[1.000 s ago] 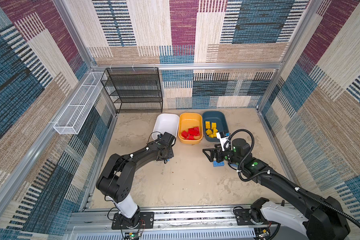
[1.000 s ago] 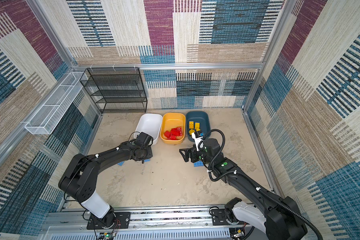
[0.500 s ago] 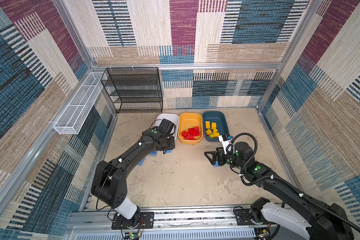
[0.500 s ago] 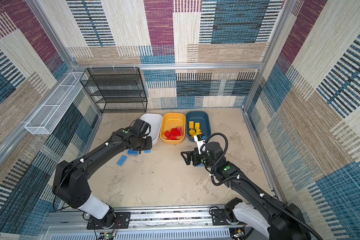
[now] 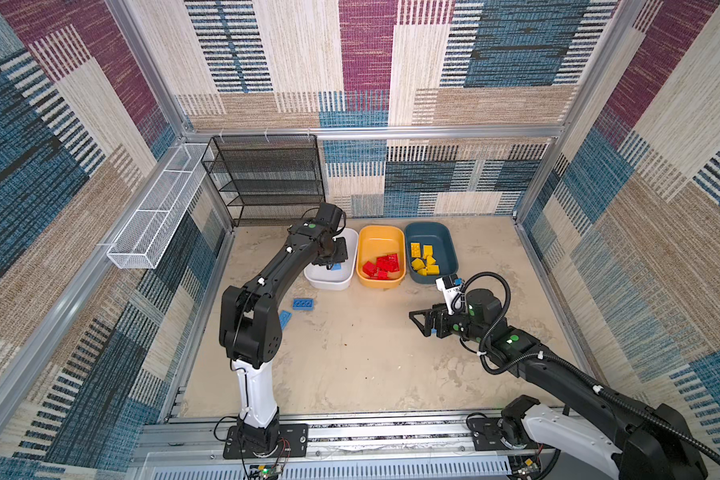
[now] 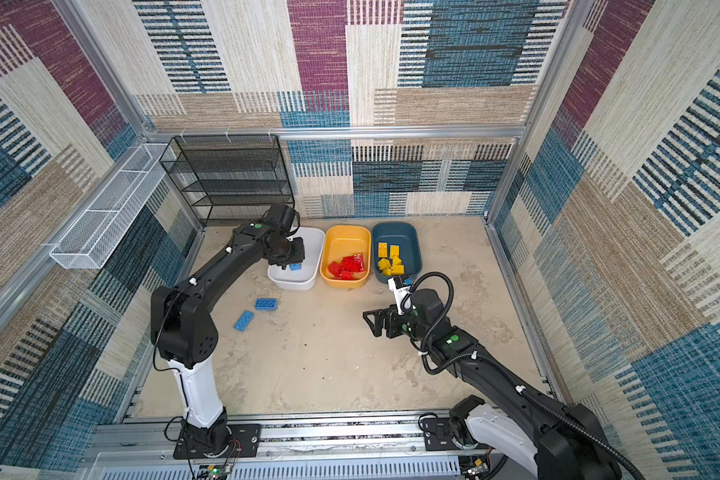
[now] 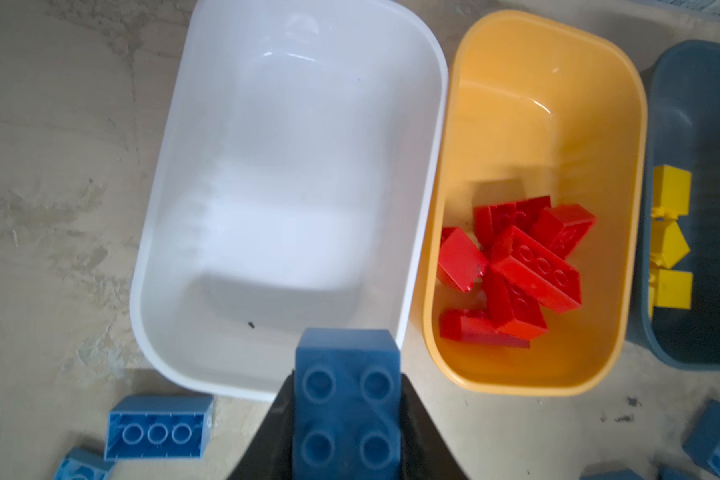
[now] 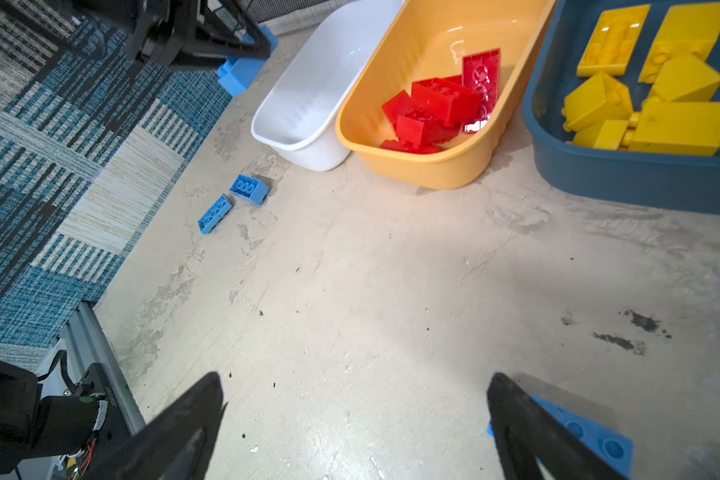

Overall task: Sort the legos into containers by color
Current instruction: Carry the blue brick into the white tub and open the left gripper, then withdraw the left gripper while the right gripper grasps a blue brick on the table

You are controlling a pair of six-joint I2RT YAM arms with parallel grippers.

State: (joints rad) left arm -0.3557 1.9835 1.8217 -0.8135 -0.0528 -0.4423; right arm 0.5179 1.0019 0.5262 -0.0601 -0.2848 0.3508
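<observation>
From my station I see the left gripper [image 5: 332, 259] clamped on a blue four-stud brick [image 7: 347, 407], one finger pressed against each side of it. It holds the brick in the air over the white tub [image 7: 292, 166], towards the end of the tub nearest the arm bases. Next along the row sits the yellow-orange tub [image 7: 537, 124] with a heap of red bricks [image 7: 528, 266], and beyond it the dark teal tub [image 5: 429, 237] with the yellow bricks [image 8: 678, 124]. Two more blue bricks [image 6: 265, 304] lie close together on the table [image 8: 391, 270], near the white tub on the left arm's side. The right gripper [image 8: 354, 382] hovers low over bare table in front of the teal tub, its fingers spread wide and holding nothing. Another blue brick [image 8: 578, 428] lies just outside one finger.
</observation>
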